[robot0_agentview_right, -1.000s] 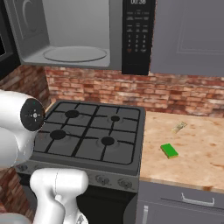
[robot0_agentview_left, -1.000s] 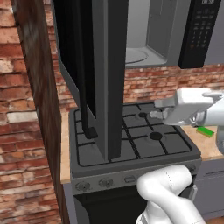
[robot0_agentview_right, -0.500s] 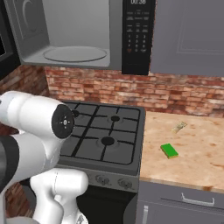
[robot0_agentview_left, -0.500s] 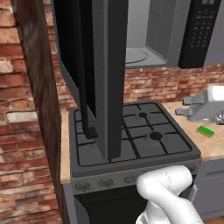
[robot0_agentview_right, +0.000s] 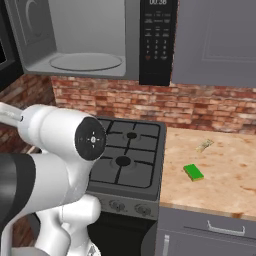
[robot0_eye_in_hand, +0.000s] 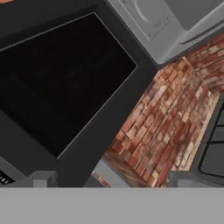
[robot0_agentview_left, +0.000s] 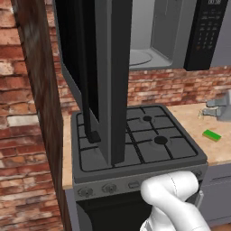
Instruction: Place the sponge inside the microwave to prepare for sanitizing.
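- While the microwave [robot0_agentview_right: 85, 40] hangs above the stove [robot0_agentview_right: 125, 155] with its door [robot0_agentview_left: 103, 67] swung wide open, its light grey interior and round turntable [robot0_agentview_right: 86, 61] stand exposed in the right base view.
- The black keypad panel [robot0_agentview_right: 157, 40] sits on the microwave's right side, next to a grey cabinet [robot0_agentview_right: 215, 42].
- The sponge [robot0_agentview_right: 193, 172] lies flat, green side up, on the wooden tabletop [robot0_agentview_right: 220, 165] to the right of the stove, near the front edge and apart from the stove's rim.
- In the left base view the sponge [robot0_agentview_left: 211, 135] shows as a small green block at the far right, just below and in front of the white hand [robot0_agentview_left: 220, 108] of the arm, which hovers over the tabletop without touching the block.
- A tiny pale clear object [robot0_agentview_right: 204, 145] rests on the tabletop behind the sponge, closer to the brick wall [robot0_agentview_right: 200, 107].
- The hand view looks at the dark glass of the open door [robot0_eye_in_hand: 65, 78], with the microwave's grey floor [robot0_eye_in_hand: 175, 22] at the top right, brick below it and a corner of the stove grate at the right edge.
- The fingers [robot0_eye_in_hand: 41, 180] show as two grey tips at the bottom of the hand view, set well apart with nothing between them, so they read as spread.
- No sponge appears between or beside the fingers in that view; in the left base view it lies lower than the hand, separate from it.
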You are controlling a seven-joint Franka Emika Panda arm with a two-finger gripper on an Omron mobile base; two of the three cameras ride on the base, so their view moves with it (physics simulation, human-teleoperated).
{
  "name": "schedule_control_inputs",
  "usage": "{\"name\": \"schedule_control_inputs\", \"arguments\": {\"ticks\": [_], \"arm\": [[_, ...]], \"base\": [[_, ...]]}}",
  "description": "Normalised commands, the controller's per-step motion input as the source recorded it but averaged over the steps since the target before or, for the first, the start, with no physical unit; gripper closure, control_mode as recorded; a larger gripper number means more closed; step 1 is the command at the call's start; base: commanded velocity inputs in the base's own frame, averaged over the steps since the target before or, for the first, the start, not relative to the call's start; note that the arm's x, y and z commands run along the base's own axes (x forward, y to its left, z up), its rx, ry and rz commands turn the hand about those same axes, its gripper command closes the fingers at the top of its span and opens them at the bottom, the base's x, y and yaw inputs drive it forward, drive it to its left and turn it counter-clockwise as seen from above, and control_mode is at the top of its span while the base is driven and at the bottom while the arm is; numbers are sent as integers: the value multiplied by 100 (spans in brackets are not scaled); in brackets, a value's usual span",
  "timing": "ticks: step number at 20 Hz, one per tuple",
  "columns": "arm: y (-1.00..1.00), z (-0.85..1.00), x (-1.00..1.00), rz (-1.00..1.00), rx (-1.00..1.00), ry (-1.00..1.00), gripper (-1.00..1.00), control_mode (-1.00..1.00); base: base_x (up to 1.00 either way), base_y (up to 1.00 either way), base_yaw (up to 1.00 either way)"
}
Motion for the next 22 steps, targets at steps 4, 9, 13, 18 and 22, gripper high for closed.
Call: {"name": "schedule_control_inputs", "arguments": {"ticks": [4, 9, 13, 18, 22], "arm": [[-54, -4, 11, -8, -27, 0, -100, -100], [-56, -8, 16, -4, -24, 0, -100, -100], [-55, -19, 13, 0, -21, 0, -100, -100], [-49, -32, 6, 0, -24, 0, -100, -100], [-47, -34, 22, -6, -21, 0, -100, -100]], "base": [[0, 0, 0], [0, 0, 0], [0, 0, 0], [0, 0, 0], [0, 0, 0]]}}
